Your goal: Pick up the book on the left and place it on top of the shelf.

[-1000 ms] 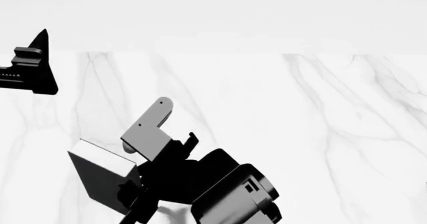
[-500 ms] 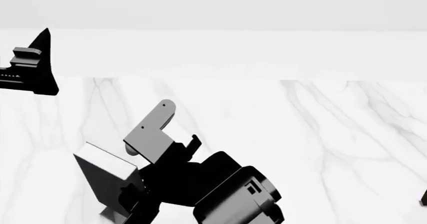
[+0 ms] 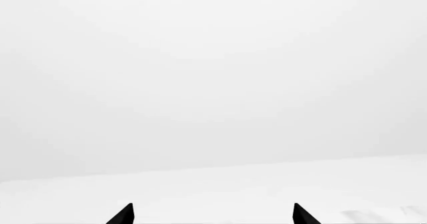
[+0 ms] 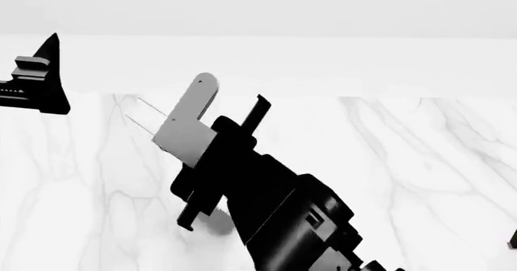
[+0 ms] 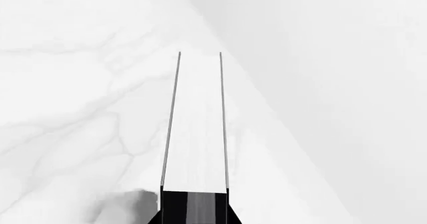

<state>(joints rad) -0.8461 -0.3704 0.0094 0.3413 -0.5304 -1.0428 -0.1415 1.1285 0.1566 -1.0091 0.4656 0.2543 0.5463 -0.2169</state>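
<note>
Charcoal: 1 book pinched between right gripper fingers | left gripper: 2 fingertips spread, nothing between | marble surface, probably a tabletop

I see a white marble surface with faint grey veining filling the lower head view. Beyond its far edge stands a plain pale wall. Lighting is even and diffuse.

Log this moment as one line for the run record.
right tool: shut on book | book: lifted off marble table, page edges showing | left tool: open, empty | shelf: in view
</note>
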